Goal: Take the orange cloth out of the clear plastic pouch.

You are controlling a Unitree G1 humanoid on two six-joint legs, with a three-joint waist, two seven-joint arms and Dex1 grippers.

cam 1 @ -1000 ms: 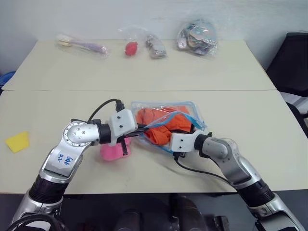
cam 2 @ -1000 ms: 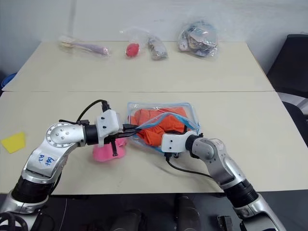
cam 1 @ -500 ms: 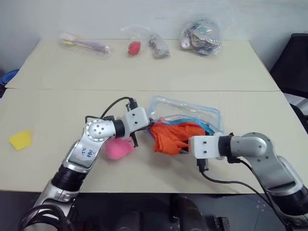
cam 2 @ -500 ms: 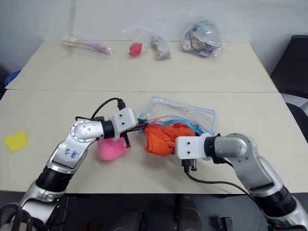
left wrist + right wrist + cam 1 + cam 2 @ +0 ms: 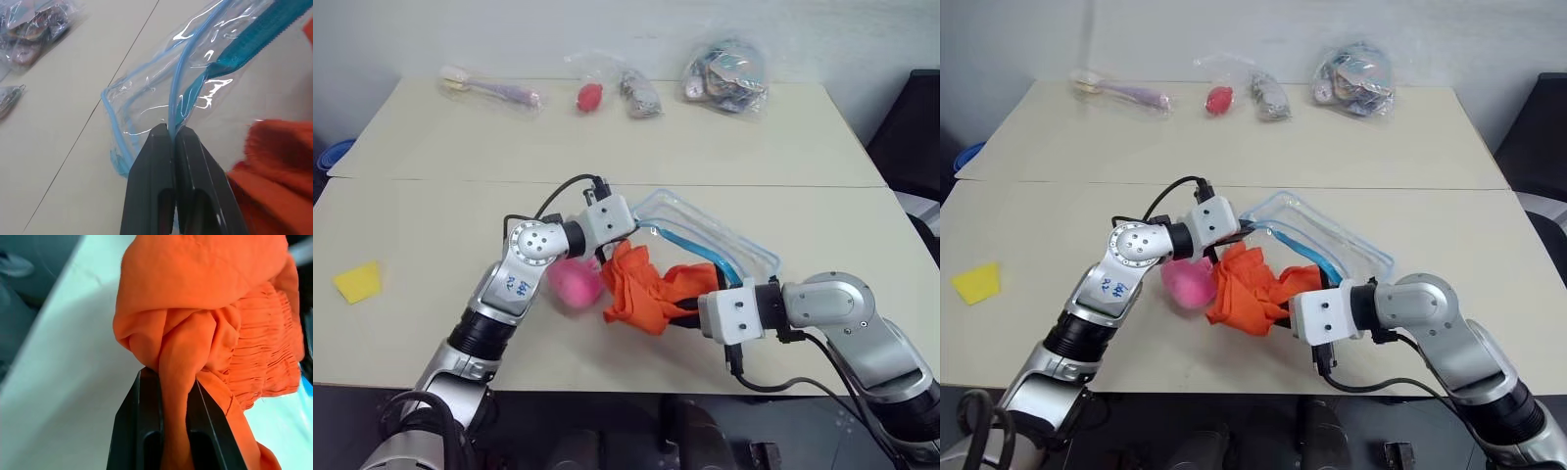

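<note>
The orange cloth (image 5: 641, 291) hangs bunched just above the table, near the front edge. My right gripper (image 5: 690, 311) is shut on a twisted fold of it, seen close up in the right wrist view (image 5: 168, 374). Behind it the clear plastic pouch (image 5: 710, 233), with light blue edging, is tilted up off the table and looks see-through, with no orange inside. My left gripper (image 5: 641, 227) is shut on the pouch's blue rim, and the left wrist view shows its fingers (image 5: 156, 147) pinching that edge.
A fluffy pink puff (image 5: 573, 284) lies against the cloth under my left forearm. A small yellow square (image 5: 357, 281) sits at the far left. Several crinkled bags (image 5: 724, 73) line the back of the table. A black chair (image 5: 915, 117) stands to the right.
My right gripper has pulled back toward the table's front with the orange cloth, drawing it out of the pouch. My left gripper moved forward and right, dragging the pouch's edge.
</note>
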